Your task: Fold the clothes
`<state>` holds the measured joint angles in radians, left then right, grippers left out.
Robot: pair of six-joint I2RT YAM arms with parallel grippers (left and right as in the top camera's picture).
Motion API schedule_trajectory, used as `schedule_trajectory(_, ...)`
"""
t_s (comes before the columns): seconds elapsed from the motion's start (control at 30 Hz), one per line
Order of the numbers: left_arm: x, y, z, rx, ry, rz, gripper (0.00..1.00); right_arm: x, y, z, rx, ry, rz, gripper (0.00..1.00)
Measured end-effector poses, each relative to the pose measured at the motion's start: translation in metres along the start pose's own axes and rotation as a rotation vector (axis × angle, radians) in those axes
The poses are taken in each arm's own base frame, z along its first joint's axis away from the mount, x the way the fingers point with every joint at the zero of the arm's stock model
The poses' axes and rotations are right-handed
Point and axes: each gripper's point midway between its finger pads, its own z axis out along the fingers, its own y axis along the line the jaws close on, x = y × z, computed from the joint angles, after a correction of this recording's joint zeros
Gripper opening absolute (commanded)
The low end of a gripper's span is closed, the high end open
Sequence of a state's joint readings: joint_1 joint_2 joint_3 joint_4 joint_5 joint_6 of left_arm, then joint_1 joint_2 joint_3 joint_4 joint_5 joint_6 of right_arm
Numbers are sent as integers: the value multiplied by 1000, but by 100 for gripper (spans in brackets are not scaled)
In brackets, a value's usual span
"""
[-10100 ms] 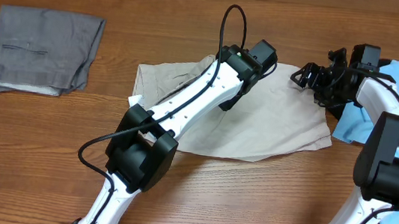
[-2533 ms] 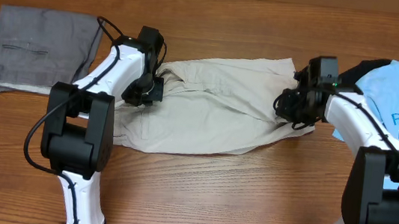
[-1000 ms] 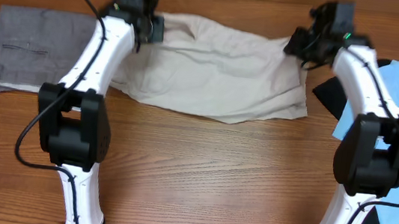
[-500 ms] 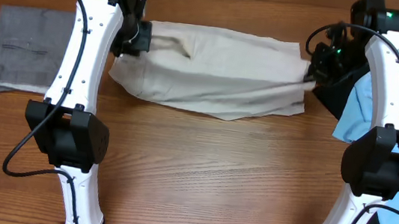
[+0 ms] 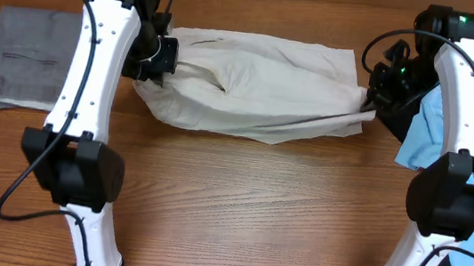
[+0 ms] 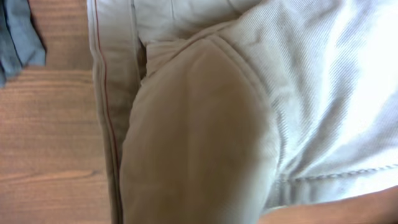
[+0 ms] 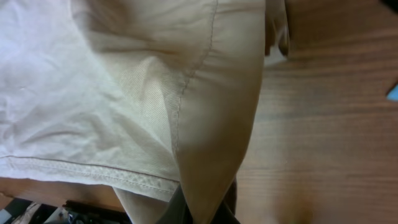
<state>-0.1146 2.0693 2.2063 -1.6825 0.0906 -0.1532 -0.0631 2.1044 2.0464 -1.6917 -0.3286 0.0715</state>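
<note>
As they lie, light beige cotton trousers [image 5: 260, 86] run left-to-right, upper frame. Left tool [image 5: 163, 55], right tool [image 5: 371, 102]: clamped on opposite ends.

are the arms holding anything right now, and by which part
Both hold the beige trousers: the left gripper pinches their left end, the right gripper their right end, with the cloth stretched between them.

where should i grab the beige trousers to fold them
Short ends, from the outer sides: the beige trousers lie as a long band, bunched at each end, where the left gripper and right gripper pinch them.
</note>
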Motion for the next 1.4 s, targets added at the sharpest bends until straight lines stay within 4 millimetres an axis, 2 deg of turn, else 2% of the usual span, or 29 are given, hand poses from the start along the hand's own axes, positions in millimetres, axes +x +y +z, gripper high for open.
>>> schedule_trajectory(0.13, 25, 1, -12, 11, 2, -2, 13, 23, -5, 1, 6, 21, 12, 4)
schedule_trajectory(0.27, 48, 6, -2, 9, 38, -8, 11, 42, -12, 12, 8, 28, 25, 4)
schedule_trajectory(0.47, 69, 16, 62, -4, 148, -35, 9, 79, -34, 52, 38, 99, 96, 4)
schedule_trajectory(0.57, 93, 24, 94, -11, 238, -69, 12, 98, -51, 76, 80, 159, 153, 4)
schedule_trajectory(0.73, 132, 38, 129, -25, 365, -113, 8, 125, -74, 105, 152, 238, 233, 4)
schedule_trajectory(0.8, 144, 41, 136, -30, 399, -121, 13, 134, -79, 110, 173, 263, 263, 8)
schedule_trajectory(0.9, 156, 45, 142, -38, 437, -129, 31, 140, -85, 110, 209, 279, 305, 30)
schedule_trajectory(1.0, 163, 47, 144, -49, 456, -140, 44, 144, -91, 108, 253, 283, 333, 58)
schedule_trajectory(1.03, 164, 47, 144, -53, 462, -141, 51, 146, -93, 107, 264, 291, 342, 61)
schedule_trajectory(1.13, 170, 49, 141, -65, 489, -151, 56, 153, -96, 103, 293, 317, 353, 64)
schedule_trajectory(1.27, 175, 49, 133, -75, 520, -156, 71, 150, -95, 97, 301, 307, 354, 64)
schedule_trajectory(1.37, 159, 46, 122, -66, 471, -153, 73, 133, -88, 86, 279, 252, 334, 63)
schedule_trajectory(1.4, 152, 44, 117, -58, 441, -151, 72, 128, -85, 84, 267, 238, 321, 59)
